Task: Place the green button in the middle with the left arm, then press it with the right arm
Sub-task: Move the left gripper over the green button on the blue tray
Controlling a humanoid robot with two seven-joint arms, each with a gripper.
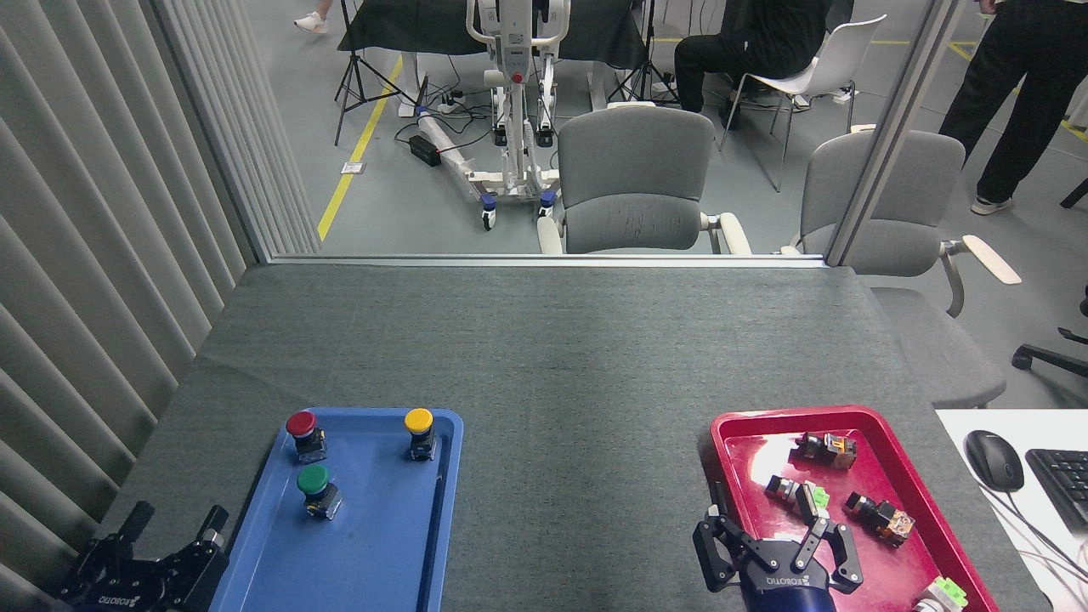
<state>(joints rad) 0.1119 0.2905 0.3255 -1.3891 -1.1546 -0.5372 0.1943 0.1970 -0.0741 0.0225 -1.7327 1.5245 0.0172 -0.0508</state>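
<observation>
The green button [315, 488] stands upright in the blue tray [374, 552], its dark green dome cap up, just below the red-capped switch [303, 433]. My left gripper [174, 520] is open at the bottom left corner, beside the tray's left rim and apart from the button. My right gripper [775, 531] is open at the bottom right, its fingers spread over the near-left part of the red tray [897, 442], holding nothing. The middle [586, 459], bare dark grey fabric, lies between the two trays.
A yellow-capped switch [419, 432] stands at the blue tray's back right. Several small switches [880, 517] lie in the red tray. A mouse [993, 459] and keyboard [1062, 484] sit on a white desk at right. Chairs and people are beyond the table's far edge.
</observation>
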